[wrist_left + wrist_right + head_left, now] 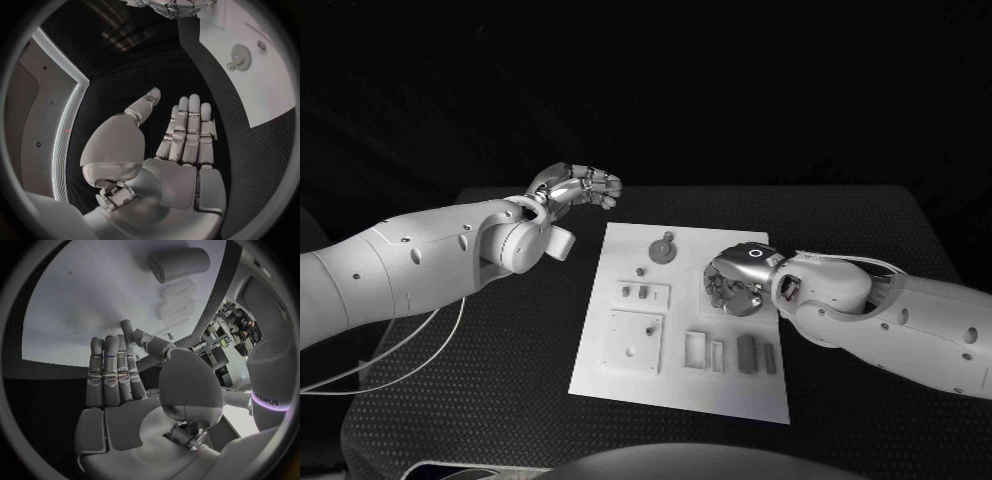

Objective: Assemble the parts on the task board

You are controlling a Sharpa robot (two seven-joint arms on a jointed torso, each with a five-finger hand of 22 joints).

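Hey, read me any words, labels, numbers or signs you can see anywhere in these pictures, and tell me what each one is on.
"sharpa": dark lettering, upside down in the picture, on the white shell of the robot's arm, just above a glowing ring, in the right wrist view.
No lettering shows on the task board, its parts, the table or either hand.

Dim scene, dark surroundings, bright task board [678, 320], fisheye-bent wrist edges

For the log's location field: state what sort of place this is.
Probably a robotics lab or test bench. A black table holds a white task board with small parts laid out on it, and an open left robot hand and right robot hand work over it, against a dark backdrop.
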